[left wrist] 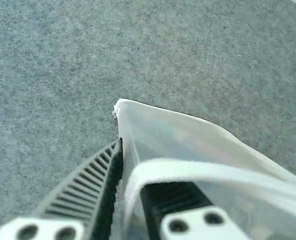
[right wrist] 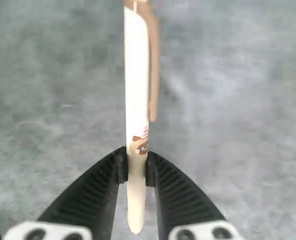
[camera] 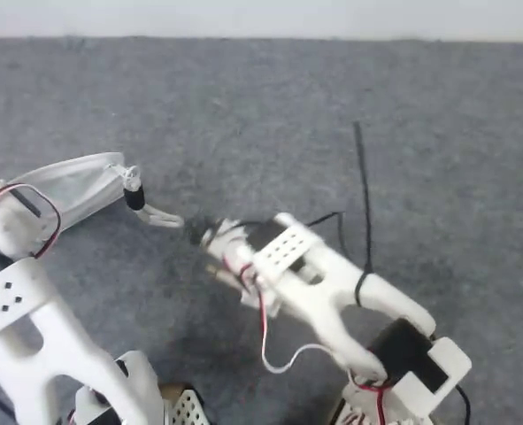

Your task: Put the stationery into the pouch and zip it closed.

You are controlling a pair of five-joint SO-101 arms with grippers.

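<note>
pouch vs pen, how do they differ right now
The pouch is wide, soft and translucent; the pen is slim and opaque cream with a brown clip. The pouch is pinched by one wall in the left jaws; the pen is clamped near one end in the right jaws. Both are held, one per arm, over grey carpet.

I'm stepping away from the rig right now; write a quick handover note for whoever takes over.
Left end effector: shut on the rim of the clear pouch.
Right end effector: shut on a white pen, its far end well short of the pouch.
Done: pouch and pen both gripped.
Left: get the pen inside, then zip the pouch closed. What the pouch already holds cannot be told.
</note>
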